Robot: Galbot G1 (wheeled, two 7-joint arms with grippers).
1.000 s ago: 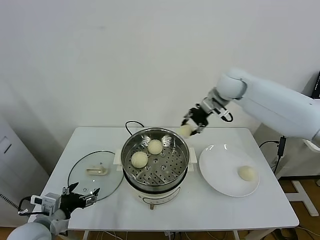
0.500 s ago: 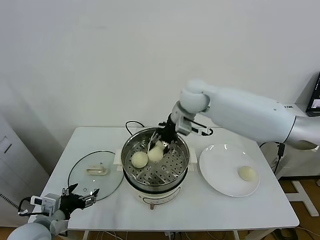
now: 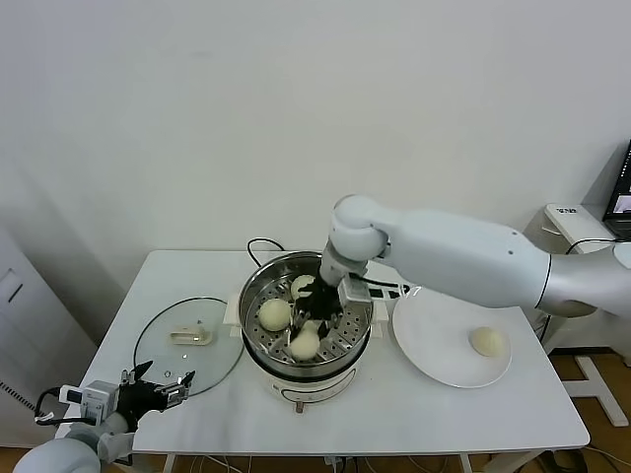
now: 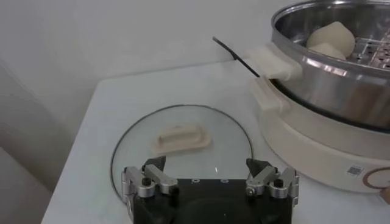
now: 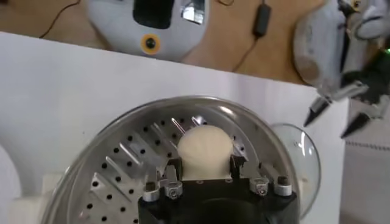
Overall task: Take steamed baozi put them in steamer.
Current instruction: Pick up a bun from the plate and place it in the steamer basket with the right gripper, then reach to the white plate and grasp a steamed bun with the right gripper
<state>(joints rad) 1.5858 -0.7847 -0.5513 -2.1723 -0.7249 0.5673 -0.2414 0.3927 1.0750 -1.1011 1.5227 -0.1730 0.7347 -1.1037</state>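
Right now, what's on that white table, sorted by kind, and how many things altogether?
Steamed baozi: 4. Three in the steamer: one at the back, one on the left, one in front between the right gripper jaws; one on the plate.
Steamer: 1.
White plate: 1.
Glass lid: 1.
Total: 7.

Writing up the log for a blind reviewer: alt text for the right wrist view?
The right gripper is releasing a steamed baozi in the steamer, onto its perforated tray. Beyond its rim lie the white table and glass lid.
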